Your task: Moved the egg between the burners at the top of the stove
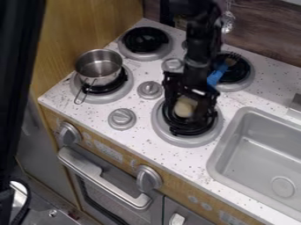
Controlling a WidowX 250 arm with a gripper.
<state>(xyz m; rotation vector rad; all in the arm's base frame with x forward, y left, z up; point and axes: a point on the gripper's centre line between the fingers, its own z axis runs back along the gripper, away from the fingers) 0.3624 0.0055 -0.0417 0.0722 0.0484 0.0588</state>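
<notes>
The black gripper (189,118) hangs over the front right burner (162,127), pointing down. A pale, cream-coloured egg (185,107) shows within the gripper's outline, above the burner's dark coil. Whether the egg rests on the coil or is held is not clear. The stove top (140,72) is white with dark speckles, and grey knobs stand between its burners. At the top of the stove are the back left burner (145,41) and the back right burner (240,81), the latter partly behind the arm.
A small metal pot (99,67) stands on the front left burner, its wire handle toward the front. A blue-handled utensil (217,74) lies at the back right burner beside the arm. The grey sink (258,145) is on the right, and a wooden panel borders the left side.
</notes>
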